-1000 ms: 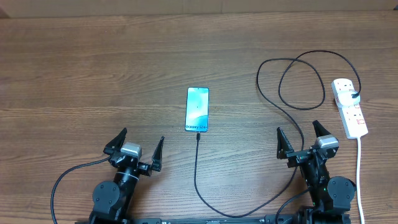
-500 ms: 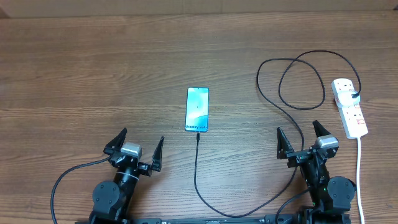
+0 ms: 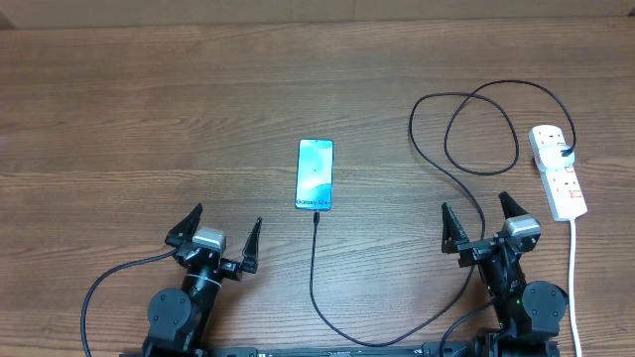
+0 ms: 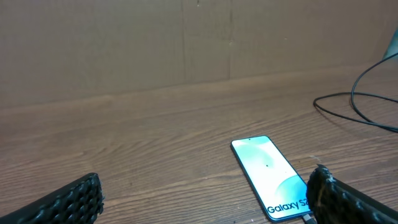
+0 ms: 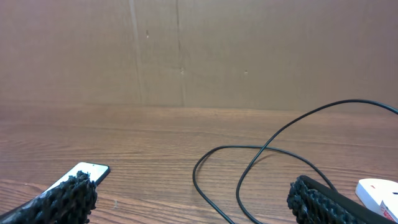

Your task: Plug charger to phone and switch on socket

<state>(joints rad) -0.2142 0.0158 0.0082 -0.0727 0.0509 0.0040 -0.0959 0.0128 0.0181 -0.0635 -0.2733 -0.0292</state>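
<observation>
Since the phone (image 3: pixel 315 175) lies on the desk (image 3: pixel 119 119) pointing straight away with the charger (image 3: pixel 313 258) tip at its near end, the left hand (image 3: pixel 225 220) is nearer, the socket (image 3: pixel 558 171) is by the right hand (image 3: pixel 474 205), both hands gaping, empty.

Brown wood-grain counter (image 3: pixel 149 99) with a matt finish, phone (image 3: pixel 315 175) at centre with glossy glass screen, charger (image 3: pixel 313 263) a smooth black rubbery cable, socket (image 3: pixel 557 171) at right in shiny white plastic, black pads (image 4: pixel 68 202) on the jaws knobbly and matt, plain matt brown board (image 5: pixel 249 50) behind
</observation>
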